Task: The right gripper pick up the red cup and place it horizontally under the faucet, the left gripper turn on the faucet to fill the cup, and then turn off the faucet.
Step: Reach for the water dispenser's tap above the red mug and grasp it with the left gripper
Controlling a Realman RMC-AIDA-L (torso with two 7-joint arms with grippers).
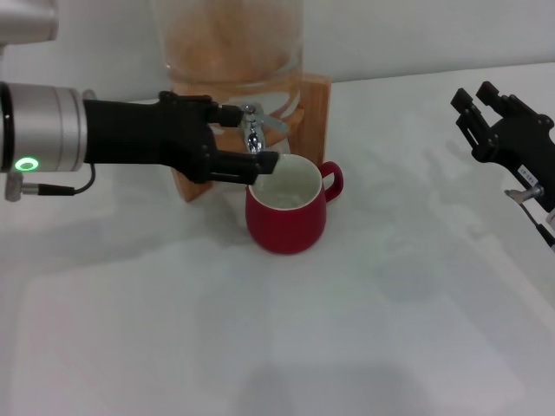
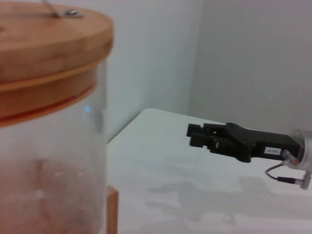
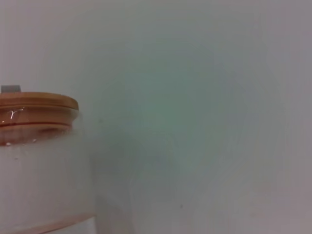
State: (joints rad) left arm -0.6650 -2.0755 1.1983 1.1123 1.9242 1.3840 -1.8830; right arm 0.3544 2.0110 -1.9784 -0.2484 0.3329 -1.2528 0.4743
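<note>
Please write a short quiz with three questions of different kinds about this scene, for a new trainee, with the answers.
1. True or false: the squat dark-red ceramic cup stands upright on the white table below the small chrome faucet.
2. Which tool is at the faucet? A) the left black tool B) the right black tool
3. Fill in: the clear glass dispenser sits in a ____ stand.

Key:
1. True; its cream-white inside faces up.
2. A; the right black tool hangs apart over the table's right side, holding nothing.
3. Wooden.
</note>
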